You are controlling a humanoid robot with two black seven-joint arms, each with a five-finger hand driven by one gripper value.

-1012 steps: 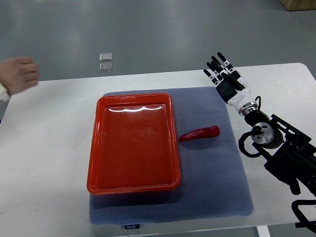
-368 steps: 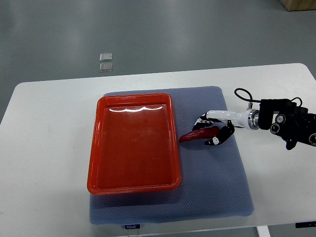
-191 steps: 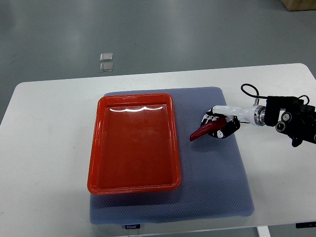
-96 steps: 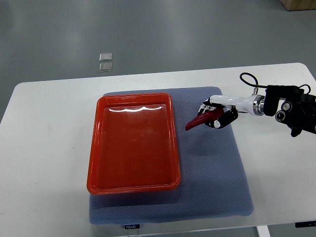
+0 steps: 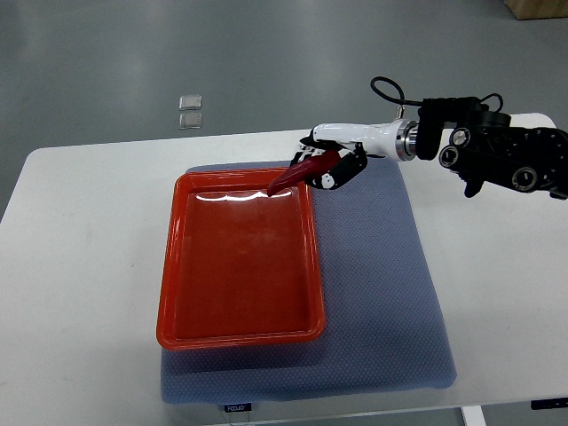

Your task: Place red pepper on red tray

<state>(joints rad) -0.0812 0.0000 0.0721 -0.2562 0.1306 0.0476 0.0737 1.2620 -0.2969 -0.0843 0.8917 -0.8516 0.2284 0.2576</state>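
My right hand [image 5: 330, 166] is shut on the red pepper [image 5: 296, 174] and holds it in the air over the far right corner of the red tray [image 5: 173, 266]. The pepper's pointed tip hangs over the tray's far rim. The tray lies on a blue-grey mat [image 5: 382, 284] and holds nothing. The right arm [image 5: 497, 155] comes in from the right edge. The left arm is out of view.
The mat lies on a white table [image 5: 80, 266]. Two small clear squares [image 5: 189, 110] lie on the grey floor beyond the table's far edge.
My right hand has lifted the pepper off the mat and carried it left and away from me, from beside the tray to over the tray's far right corner.
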